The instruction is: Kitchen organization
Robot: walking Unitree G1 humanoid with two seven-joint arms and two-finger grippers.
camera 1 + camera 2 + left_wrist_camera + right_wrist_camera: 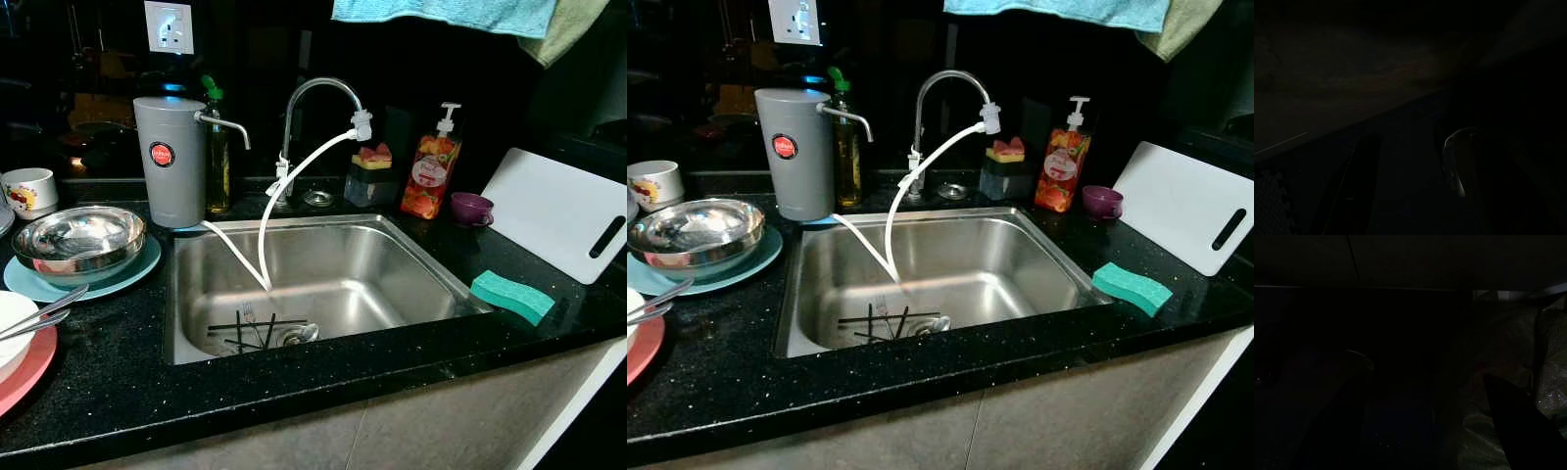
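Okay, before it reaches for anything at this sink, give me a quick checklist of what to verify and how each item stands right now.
1. Sink basin free for dishes: not ok, cutlery lies over the drain and a white hose hangs into it.
2. Dishes within sight: ok, a steel bowl sits on a teal plate left of the sink.
3. Green sponge reachable: ok, it lies flat on the counter at the sink's right corner.
4. Soap bottle upright: ok, it stands behind the sink.
5. Cutting board stable: cannot tell, it leans tilted at the right.
6. Left gripper and right gripper empty: cannot tell, the wrist views are too dark.
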